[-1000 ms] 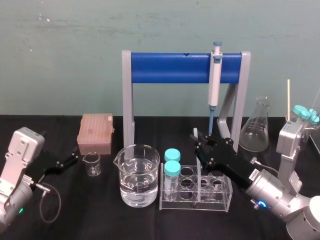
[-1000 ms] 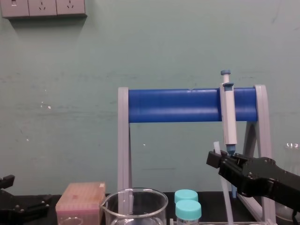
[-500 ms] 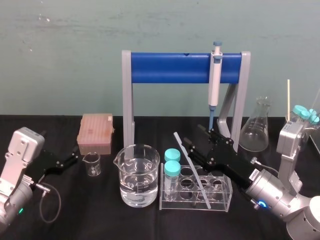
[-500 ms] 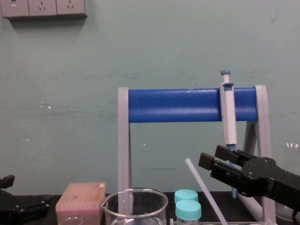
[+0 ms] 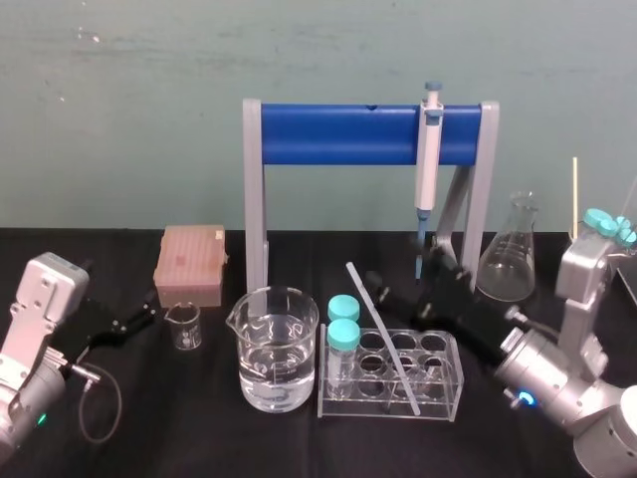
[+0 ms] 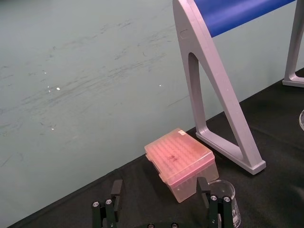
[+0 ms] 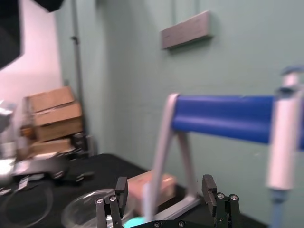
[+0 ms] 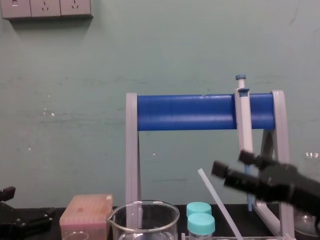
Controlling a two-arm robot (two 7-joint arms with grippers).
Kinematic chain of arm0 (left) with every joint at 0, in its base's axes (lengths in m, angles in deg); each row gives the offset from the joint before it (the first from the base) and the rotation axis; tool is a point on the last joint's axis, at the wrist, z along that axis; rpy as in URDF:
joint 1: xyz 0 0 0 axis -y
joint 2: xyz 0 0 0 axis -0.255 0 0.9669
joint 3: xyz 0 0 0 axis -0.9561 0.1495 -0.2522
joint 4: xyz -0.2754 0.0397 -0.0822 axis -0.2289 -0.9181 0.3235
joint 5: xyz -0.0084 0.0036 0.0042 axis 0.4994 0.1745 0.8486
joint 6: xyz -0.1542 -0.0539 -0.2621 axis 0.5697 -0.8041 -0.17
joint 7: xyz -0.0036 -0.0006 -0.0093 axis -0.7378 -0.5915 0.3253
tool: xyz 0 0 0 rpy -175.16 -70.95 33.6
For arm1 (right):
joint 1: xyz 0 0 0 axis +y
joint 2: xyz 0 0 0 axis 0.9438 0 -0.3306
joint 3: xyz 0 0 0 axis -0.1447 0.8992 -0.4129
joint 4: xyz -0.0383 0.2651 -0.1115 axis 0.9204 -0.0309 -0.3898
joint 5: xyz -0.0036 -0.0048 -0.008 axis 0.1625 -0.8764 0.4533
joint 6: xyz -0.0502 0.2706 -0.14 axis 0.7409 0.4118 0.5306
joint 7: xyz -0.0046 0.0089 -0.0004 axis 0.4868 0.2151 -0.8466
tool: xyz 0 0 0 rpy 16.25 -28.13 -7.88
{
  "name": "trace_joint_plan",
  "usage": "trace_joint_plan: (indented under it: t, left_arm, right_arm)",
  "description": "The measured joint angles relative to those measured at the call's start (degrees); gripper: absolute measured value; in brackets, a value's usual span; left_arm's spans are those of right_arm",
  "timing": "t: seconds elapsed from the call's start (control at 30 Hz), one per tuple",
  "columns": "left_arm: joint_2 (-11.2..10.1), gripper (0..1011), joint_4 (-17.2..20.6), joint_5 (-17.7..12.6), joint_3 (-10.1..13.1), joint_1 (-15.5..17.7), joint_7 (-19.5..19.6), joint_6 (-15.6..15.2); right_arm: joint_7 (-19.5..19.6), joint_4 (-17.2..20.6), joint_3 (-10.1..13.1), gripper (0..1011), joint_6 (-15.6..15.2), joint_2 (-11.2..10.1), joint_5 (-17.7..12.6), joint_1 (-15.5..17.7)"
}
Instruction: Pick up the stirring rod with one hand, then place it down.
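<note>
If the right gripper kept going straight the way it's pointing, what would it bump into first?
Most likely the stirring rod, which leans in the test tube rack just ahead of the open right gripper. Depth is hard to judge, so it might slip past toward the blue stand's left leg.

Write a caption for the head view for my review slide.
Stirring rod leaning in the tube rack, open right gripper beside it, left gripper idle.
</note>
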Motion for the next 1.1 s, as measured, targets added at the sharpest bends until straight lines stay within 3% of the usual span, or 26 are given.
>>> trace_joint_plan:
  t: [0.13,0.17,0.23,0.27,0.4,0.5,0.57,0.6,0.77,1.1]
  left_arm:
    - [0.0,1000,0.0,0.0,0.0,0.0,0.0,0.0]
    - [0.0,1000,0.0,0.0,0.0,0.0,0.0,0.0]
    - [0.0,1000,0.0,0.0,0.0,0.0,0.0,0.0]
    - [0.0,1000,0.0,0.0,0.0,0.0,0.0,0.0]
    - [0.0,1000,0.0,0.0,0.0,0.0,0.0,0.0]
    - [0.0,1000,0.0,0.0,0.0,0.0,0.0,0.0]
    - [0.0,1000,0.0,0.0,0.0,0.0,0.0,0.0]
    - [0.0,1000,0.0,0.0,0.0,0.0,0.0,0.0]
    - [0.0,1000,0.0,0.0,0.0,0.0,0.0,0.0]
    - [0.0,1000,0.0,0.0,0.0,0.0,0.0,0.0]
  right_arm:
    - [6.5,2.3,2.5,1000,-0.2,0.0,2.3,1.0]
    - [10.2,3.3,3.6,1000,-0.5,0.0,4.0,1.6]
    - [14.0,4.2,4.7,1000,-1.2,0.1,5.7,2.5]
    - [18.5,5.2,5.9,1000,-2.5,0.3,7.6,3.3]
    - [27.4,6.2,7.9,1000,-7.0,0.6,11.7,5.3]
    - [29.9,6.3,8.6,1000,-9.6,0.8,12.6,6.1]
    - [31.3,6.3,9.2,1000,-13.4,1.1,12.7,6.7]
    - [31.3,6.3,9.2,1000,-13.4,1.1,12.7,6.7]
    - [32.1,6.0,9.5,1000,-19.9,1.5,12.9,7.2]
    - [32.1,5.9,9.4,1000,-19.9,1.5,12.9,7.2]
